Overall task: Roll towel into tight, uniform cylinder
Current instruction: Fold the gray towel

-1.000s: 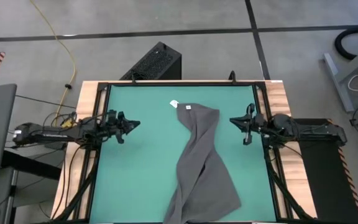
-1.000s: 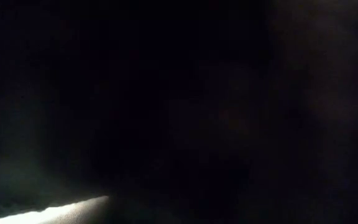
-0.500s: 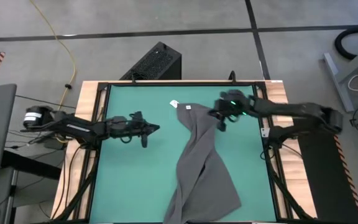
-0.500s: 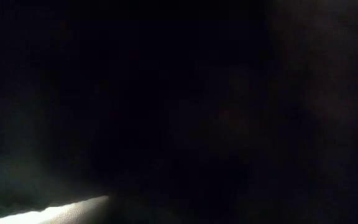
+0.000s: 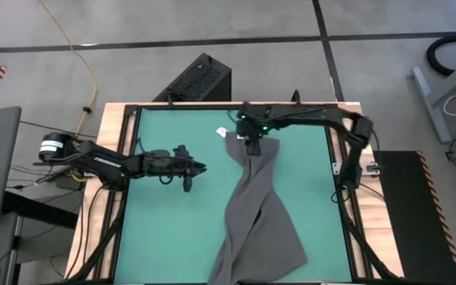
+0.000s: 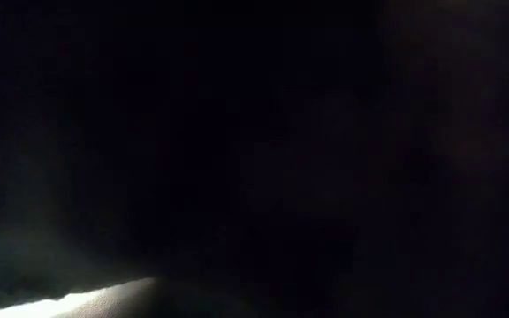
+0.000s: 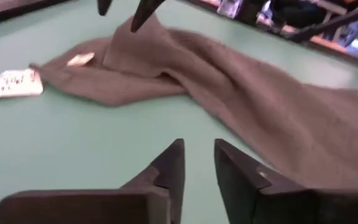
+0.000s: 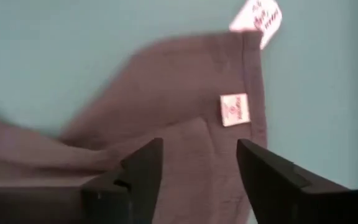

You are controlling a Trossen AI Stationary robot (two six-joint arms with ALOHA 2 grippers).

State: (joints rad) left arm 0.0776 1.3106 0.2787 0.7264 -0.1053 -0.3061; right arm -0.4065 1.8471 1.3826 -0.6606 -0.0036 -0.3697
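The dark grey towel (image 5: 256, 215) lies loosely twisted on the green mat (image 5: 165, 229), running from the far middle to the near edge. At its far end are a white tag (image 8: 257, 15) and a small label (image 8: 234, 109). My right gripper (image 8: 197, 167) stands open over that far end (image 5: 251, 145), its fingers apart well above the cloth. My left gripper (image 7: 197, 163), its fingers a little apart, hovers low over bare mat left of the towel (image 5: 200, 167), pointing at it. The low view is dark. My right gripper comes at the towel's far end from above, pointing down. In the left wrist view its fingertips (image 7: 137, 17) show in front of the towel's flat far corner; they do not touch it.
A black box (image 5: 200, 79) stands beyond the table's far edge. A black frame (image 5: 129, 158) borders the mat, with wooden table edges (image 5: 105, 127) outside it. Bare mat lies on both sides of the towel.
My right gripper has swung from the table's right edge toward the left and far side, ending over the towel's far end. My left gripper has reached from the left edge toward the towel. The towel has stayed where it lay.
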